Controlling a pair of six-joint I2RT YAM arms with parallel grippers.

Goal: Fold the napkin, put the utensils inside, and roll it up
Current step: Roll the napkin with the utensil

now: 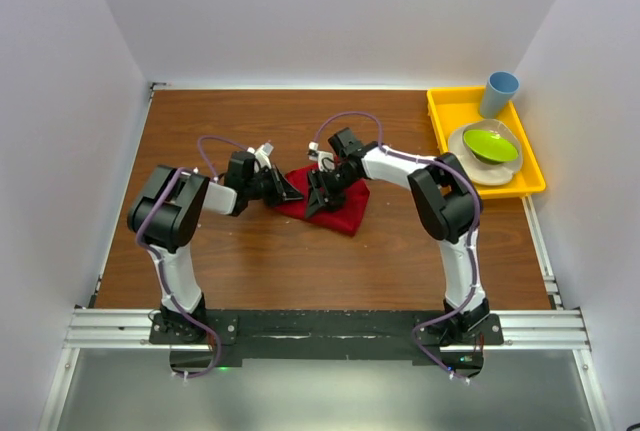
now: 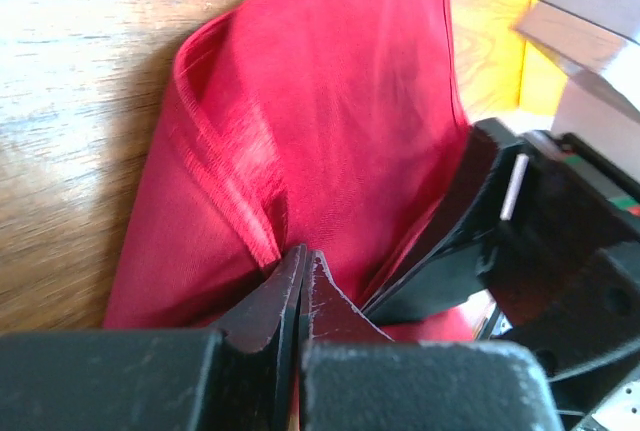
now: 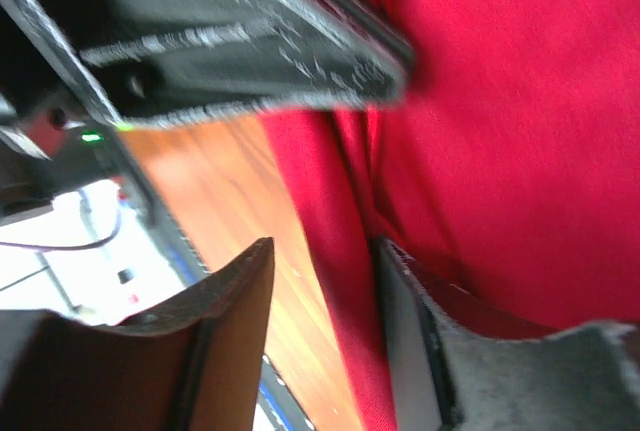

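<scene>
The wooden table (image 1: 250, 251) carries the work near its middle, a little toward the far edge, where the red napkin (image 1: 345, 209) lies bunched into a rough wedge between the two arms. A yellow tray (image 1: 437, 116) sits in the far right corner holding a plate (image 1: 470, 166), a green bowl (image 1: 490, 144) and a blue cup (image 1: 499, 93), well apart from the cloth. The left gripper (image 2: 303, 263) is pinched closed on a ridge of the napkin at its left side. The right gripper (image 3: 320, 261) stands with its fingers apart, one above the cloth and one beside its edge over bare wood, so it holds nothing. No utensil shows in any view; it may be hidden under the cloth. The step in hand looks like the fold. To do it well, the right fingers should close on one layer of the edge only. Both arms should then carry the cloth together, keeping it taut and low so the crease falls straight.
</scene>
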